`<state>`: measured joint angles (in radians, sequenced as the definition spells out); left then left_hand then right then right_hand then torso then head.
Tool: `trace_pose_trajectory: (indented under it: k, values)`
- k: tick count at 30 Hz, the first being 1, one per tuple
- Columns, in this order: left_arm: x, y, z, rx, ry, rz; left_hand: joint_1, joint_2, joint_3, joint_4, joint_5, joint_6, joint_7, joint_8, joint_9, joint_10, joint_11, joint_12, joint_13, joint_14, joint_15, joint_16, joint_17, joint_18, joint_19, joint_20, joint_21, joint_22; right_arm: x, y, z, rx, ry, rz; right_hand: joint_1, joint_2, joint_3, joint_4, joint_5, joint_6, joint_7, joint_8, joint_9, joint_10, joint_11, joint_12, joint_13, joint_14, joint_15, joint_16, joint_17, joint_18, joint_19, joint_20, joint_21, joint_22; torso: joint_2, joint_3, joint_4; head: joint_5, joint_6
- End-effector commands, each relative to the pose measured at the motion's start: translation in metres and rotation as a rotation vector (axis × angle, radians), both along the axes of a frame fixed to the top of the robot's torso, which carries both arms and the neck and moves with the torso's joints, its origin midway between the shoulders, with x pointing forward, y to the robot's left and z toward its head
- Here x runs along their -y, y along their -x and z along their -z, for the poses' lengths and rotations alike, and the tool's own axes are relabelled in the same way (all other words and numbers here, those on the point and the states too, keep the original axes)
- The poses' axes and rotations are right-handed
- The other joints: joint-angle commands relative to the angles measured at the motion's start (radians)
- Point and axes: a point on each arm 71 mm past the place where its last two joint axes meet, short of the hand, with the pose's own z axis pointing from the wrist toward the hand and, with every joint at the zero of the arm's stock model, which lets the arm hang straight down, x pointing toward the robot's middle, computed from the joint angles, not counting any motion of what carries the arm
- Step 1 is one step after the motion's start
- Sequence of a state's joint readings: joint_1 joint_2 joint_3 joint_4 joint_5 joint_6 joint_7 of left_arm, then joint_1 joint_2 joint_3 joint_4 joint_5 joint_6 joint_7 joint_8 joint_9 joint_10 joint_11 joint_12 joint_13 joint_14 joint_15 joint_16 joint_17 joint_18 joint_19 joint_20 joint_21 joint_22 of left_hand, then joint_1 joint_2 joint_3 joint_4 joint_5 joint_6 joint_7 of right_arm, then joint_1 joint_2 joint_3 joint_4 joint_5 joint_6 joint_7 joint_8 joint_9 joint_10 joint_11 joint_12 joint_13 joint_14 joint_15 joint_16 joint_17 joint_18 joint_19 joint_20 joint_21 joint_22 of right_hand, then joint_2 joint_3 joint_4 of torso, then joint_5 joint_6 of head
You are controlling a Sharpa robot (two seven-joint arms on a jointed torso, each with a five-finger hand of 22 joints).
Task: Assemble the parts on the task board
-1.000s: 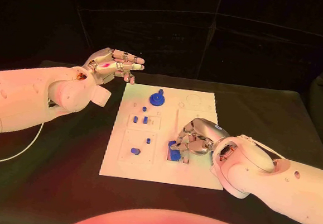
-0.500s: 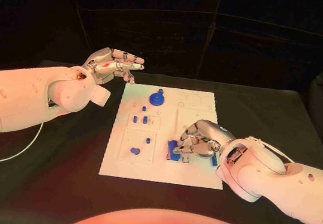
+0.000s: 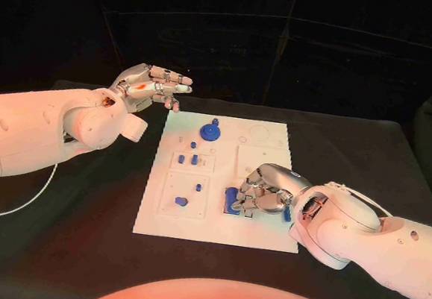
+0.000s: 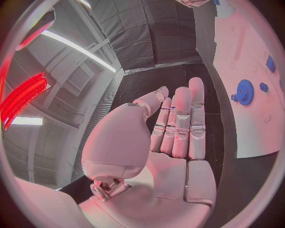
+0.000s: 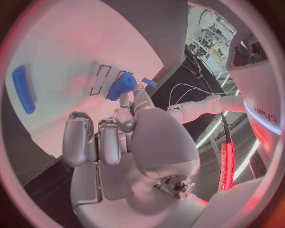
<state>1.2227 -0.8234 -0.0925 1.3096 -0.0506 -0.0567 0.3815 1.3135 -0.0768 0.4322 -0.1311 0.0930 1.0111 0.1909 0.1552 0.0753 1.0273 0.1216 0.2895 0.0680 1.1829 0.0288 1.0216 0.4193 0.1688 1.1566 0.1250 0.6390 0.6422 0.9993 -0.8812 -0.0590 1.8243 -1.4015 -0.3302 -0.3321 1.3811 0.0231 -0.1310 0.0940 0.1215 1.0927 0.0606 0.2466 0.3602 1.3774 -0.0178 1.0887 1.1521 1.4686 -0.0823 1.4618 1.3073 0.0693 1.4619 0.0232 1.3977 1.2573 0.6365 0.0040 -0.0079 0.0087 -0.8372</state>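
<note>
Task board point(image 3: 258, 234) unmoved; right robot hand point(image 3: 259, 192) has edged nearer.

The head camera looks down from above onto the task board point(image 3: 221, 195), far enough to take in both arms. Each wrist camera sits close behind its own palm, peering past the fingers. All three views share that white board and its blue parts point(image 5: 121, 85).

Black table point(image 3: 78, 205), dark curtained walls.
</note>
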Motion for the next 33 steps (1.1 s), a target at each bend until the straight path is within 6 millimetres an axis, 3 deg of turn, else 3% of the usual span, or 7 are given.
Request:
trace_pose_trajectory:
  k: [1, 10, 18, 25, 33]
  values:
    - [0.0013, 0.0000, -0.0013, 0.001, 0.010, 0.010, -0.001, -0.001, -0.008, 0.000, 0.001, -0.007, 0.000, 0.006, -0.001, -0.008, -0.003, 0.001, -0.001, -0.007, -0.002, -0.003, -0.001, 0.014, -0.006, -0.002, -0.007, -0.001, -0.0039, -0.0026, 0.0002, 0.024, 0.025, 0.003, 0.012, 0.015, 0.008, -0.008, -0.017, 0.010, -0.001, -0.006, -0.001, -0.001, -0.001, -0.007, -0.001, 0.061, -0.003, 0.004, 0.041, -0.006, 0.002, -0.001, 0.006, 0.002, 0.000, 0.0002, 0.0007, 0.001, 0.000]
    - [0.0007, 0.0002, -0.0013, 0.000, 0.009, 0.009, -0.001, -0.001, -0.008, 0.000, 0.001, -0.007, 0.000, 0.006, -0.001, -0.008, -0.003, 0.001, -0.001, -0.007, -0.002, -0.003, -0.001, 0.014, -0.006, -0.002, -0.007, -0.001, -0.0105, -0.0050, 0.0044, 0.019, 0.072, -0.022, 0.046, 0.051, 0.042, -0.038, -0.059, 0.011, -0.001, -0.028, -0.009, 0.003, -0.002, 0.000, 0.010, 0.061, -0.005, 0.005, 0.045, -0.007, 0.003, -0.003, 0.008, 0.007, 0.000, -0.0001, 0.0003, 0.000, -0.003]
    - [0.0002, 0.0005, -0.0012, -0.002, 0.008, 0.010, 0.000, 0.001, -0.008, -0.001, 0.001, -0.009, 0.000, 0.008, -0.001, -0.010, -0.002, 0.003, -0.001, -0.008, -0.002, -0.002, -0.003, 0.014, -0.006, -0.002, -0.008, -0.002, -0.0093, -0.0040, 0.0055, 0.023, 0.112, -0.044, 0.076, 0.061, 0.069, -0.068, -0.064, 0.023, -0.002, -0.044, -0.020, 0.010, -0.003, 0.011, 0.023, 0.063, -0.005, 0.010, 0.056, -0.009, 0.005, -0.002, 0.014, 0.018, 0.000, 0.0008, -0.0011, 0.001, -0.005]
    - [0.0000, 0.0005, -0.0010, -0.004, 0.008, 0.011, 0.001, 0.001, -0.008, -0.002, 0.001, -0.009, 0.000, 0.008, -0.001, -0.010, -0.002, 0.003, -0.001, -0.008, -0.002, -0.002, -0.003, 0.014, -0.007, -0.002, -0.008, -0.002, -0.0083, -0.0028, 0.0048, 0.038, 0.136, -0.057, 0.104, 0.062, 0.098, -0.107, -0.065, 0.047, -0.006, -0.053, -0.028, 0.018, -0.005, 0.024, 0.039, 0.064, -0.006, 0.014, 0.065, -0.011, 0.008, -0.003, 0.019, 0.029, 0.000, 0.0012, -0.0002, 0.000, -0.005]
    - [-0.0002, 0.0006, -0.0010, -0.004, 0.007, 0.010, 0.001, 0.001, -0.008, -0.002, 0.001, -0.009, 0.000, 0.008, -0.001, -0.010, -0.002, 0.003, -0.001, -0.008, -0.002, -0.002, -0.003, 0.014, -0.007, -0.002, -0.008, -0.002, -0.0082, -0.0031, 0.0025, 0.062, 0.117, -0.053, 0.057, 0.037, 0.084, -0.099, -0.068, 0.052, -0.001, -0.066, -0.037, 0.019, -0.002, 0.020, 0.039, 0.064, -0.003, 0.014, 0.067, -0.011, 0.008, -0.001, 0.020, 0.031, 0.000, 0.0004, -0.0006, -0.001, -0.004]
